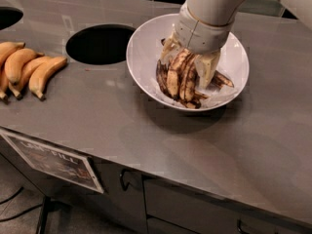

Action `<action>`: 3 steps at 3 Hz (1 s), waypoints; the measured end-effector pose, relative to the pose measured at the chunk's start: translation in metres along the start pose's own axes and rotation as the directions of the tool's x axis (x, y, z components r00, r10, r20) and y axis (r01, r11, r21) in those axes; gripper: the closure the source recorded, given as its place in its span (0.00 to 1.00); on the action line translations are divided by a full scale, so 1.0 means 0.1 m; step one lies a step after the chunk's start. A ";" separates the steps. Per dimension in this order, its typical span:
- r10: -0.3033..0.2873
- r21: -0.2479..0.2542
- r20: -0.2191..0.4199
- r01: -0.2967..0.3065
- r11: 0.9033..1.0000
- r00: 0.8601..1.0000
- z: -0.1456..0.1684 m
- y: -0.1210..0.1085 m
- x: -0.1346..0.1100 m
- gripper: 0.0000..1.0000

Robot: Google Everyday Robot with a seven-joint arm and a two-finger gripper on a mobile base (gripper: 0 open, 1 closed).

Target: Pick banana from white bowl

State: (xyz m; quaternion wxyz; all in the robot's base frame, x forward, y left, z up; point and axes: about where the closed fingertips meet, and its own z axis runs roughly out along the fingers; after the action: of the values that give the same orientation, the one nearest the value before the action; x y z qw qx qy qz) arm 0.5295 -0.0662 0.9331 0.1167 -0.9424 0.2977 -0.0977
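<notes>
Plainly, one gripper [185, 66] hangs from a thick, smooth, cream-white arm [214, 4] that comes in from the upper right, and it sits low inside the single white bowl [146, 48]. Its two pale fingers [207, 69] are drawn in at a middling spread, one on each side of the banana [179, 79], not yet holding it. The banana lies in the bottom of the bowl as a small joined cluster. At least two fruits show side by side, their skins mottled tan and dark brown, soft-looking and streaked. Blackened strips of peel [222, 79] splay out to the right of them, but how many I cannot tell. The bowl is round, wide and glossy, with smooth sloping walls, and it stands on the grey desk [146, 126], which has a dull, brushed-metal look. Two round dark holes are cut into the desk: one [100, 44] just beside the bowl on its left, the other [7, 17] cut off by the upper left edge. Four yellow bananas [27, 69], firm and curved and joined at the stem, lie well apart from the bowl near the left edge. One rectangular printed sign [51, 160] hangs on the desk's front, beside two dark cabinet handles [124, 179].
</notes>
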 end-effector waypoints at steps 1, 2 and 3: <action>0.028 -0.007 0.002 -0.028 1.000 1.000 0.03 0.06 0.03 0.36; 0.038 -0.027 0.007 -0.037 0.999 0.999 0.07 0.11 0.02 0.32; 0.040 -0.041 0.013 -0.039 0.998 0.999 0.12 0.15 0.02 0.32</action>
State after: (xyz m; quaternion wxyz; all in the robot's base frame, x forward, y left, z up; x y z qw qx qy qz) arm 0.5263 -0.0771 0.9179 0.1013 -0.9393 0.3173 -0.0825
